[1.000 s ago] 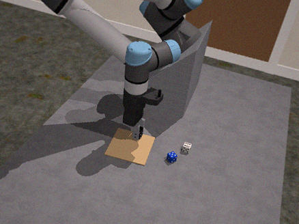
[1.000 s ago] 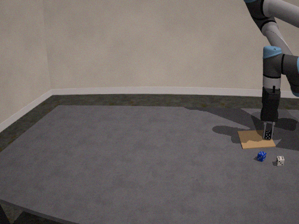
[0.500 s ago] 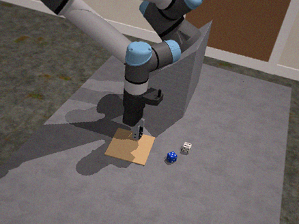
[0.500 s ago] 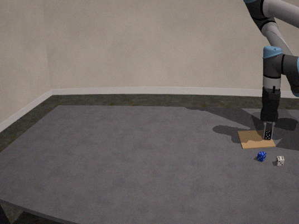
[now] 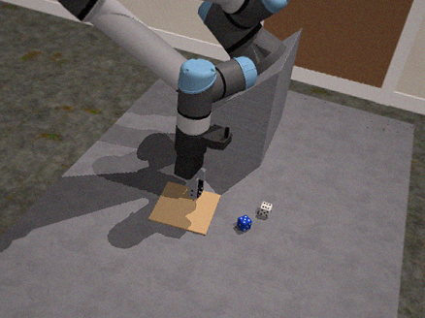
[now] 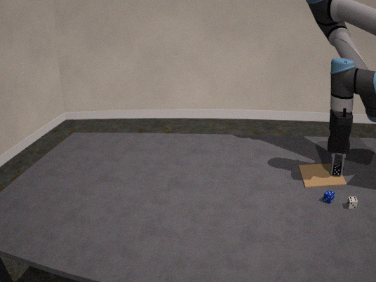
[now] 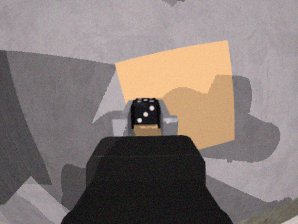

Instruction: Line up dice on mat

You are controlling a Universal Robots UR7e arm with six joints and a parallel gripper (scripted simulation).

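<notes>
My gripper [image 5: 196, 192] [image 6: 337, 170] [image 7: 145, 108] is shut on the black die [image 5: 199, 188] [image 6: 336, 170] [image 7: 145, 114]. It holds the die upright at the mat's base-side edge; I cannot tell whether the die touches the mat. A die face with three white pips shows in the wrist view. The orange mat [image 5: 171, 212] [image 6: 313, 180] [image 7: 175, 65] lies flat on the table. The blue die [image 5: 244, 223] [image 6: 329, 196] lies on the table beside the mat. The white die [image 5: 265, 209] [image 6: 352, 202] lies near the blue one, off the mat.
A tall grey wedge-shaped block [image 5: 252, 116] stands beside the arm, behind the mat. The arm casts shadows over the mat and the grey table [image 5: 311, 284] [image 6: 158, 210]. The two loose dice lie between the mat and the table's right side in the top view.
</notes>
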